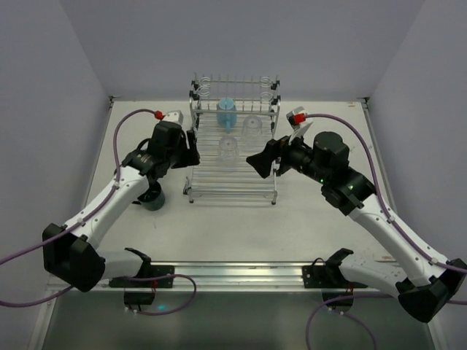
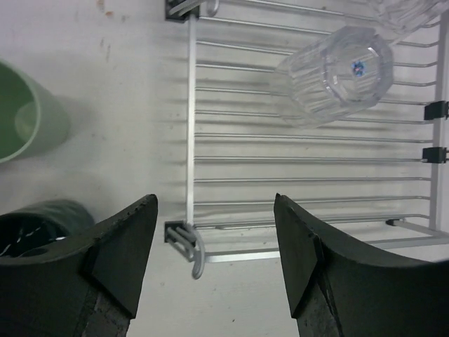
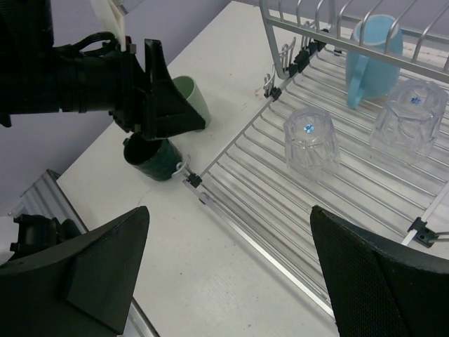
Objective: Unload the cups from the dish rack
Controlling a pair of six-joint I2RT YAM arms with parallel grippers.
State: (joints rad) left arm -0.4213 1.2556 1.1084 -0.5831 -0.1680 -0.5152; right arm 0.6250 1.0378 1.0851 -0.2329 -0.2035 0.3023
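Three cups sat in the chrome wire dish rack (image 1: 233, 186). A light blue handled mug (image 3: 375, 60) was close against the raised back rail. Two clear ribbed tumblers stood mouth-down on the flat slats, likely left that way to drain: one near the middle of the base (image 3: 311, 140), the other (image 3: 410, 119) toward the right rim. They were near each other but not touching.

A pale green cup (image 2: 24, 116) and a dark teal mug (image 3: 153, 160) stood on the white table (image 1: 219, 233), just beside the rack's left edge. That seemed to be the drop-off spot.

The left gripper (image 2: 214, 203) hovered over the rack's front-left corner, jaws spread and holding nothing. The right gripper (image 3: 230, 225) hung above the front right of the rack, also wide apart and empty.

The middle tumbler had bare slats around it, so it looked the easiest to reach. The back rail crowded the blue mug. Any placement on the left had to miss the two cups already there.
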